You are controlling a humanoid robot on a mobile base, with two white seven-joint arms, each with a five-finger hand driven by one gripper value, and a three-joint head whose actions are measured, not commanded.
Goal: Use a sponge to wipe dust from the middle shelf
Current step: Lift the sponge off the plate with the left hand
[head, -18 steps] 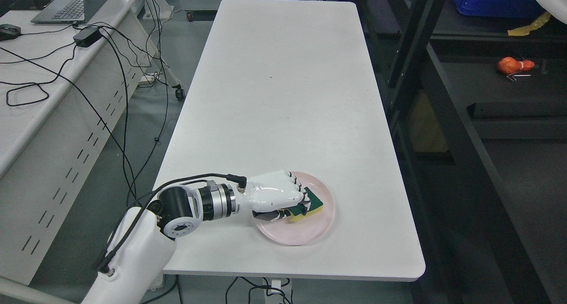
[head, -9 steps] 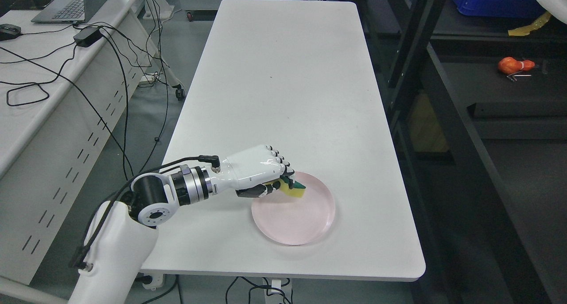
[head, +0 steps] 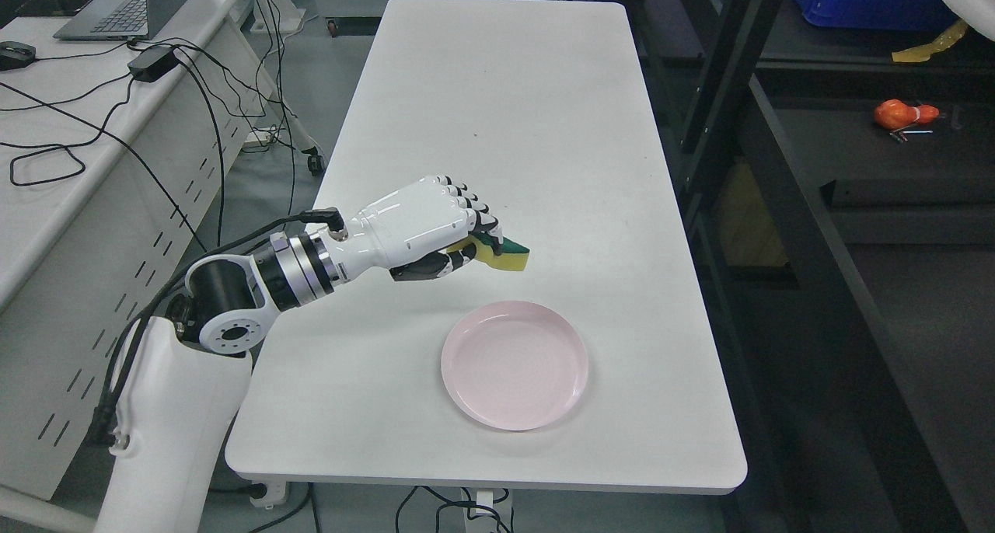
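My left hand (head: 455,242) is shut on a yellow sponge with a green scouring side (head: 507,256) and holds it in the air above the white table (head: 497,129). The sponge sticks out to the right of the fingers, above and behind the pink plate (head: 514,374), which lies bare near the table's front edge. A black shelf rack (head: 785,175) stands to the right of the table, with a dark shelf surface (head: 894,168). My right arm is out of view.
An orange object (head: 904,115) lies on the dark shelf at the right, and a blue bin (head: 863,1) sits above it. A desk with a laptop (head: 124,5) and loose cables stands at the left.
My left hand has lifted the sponge off the pink plate and carried it up and away from the table's front edge. The plate has stayed in place.
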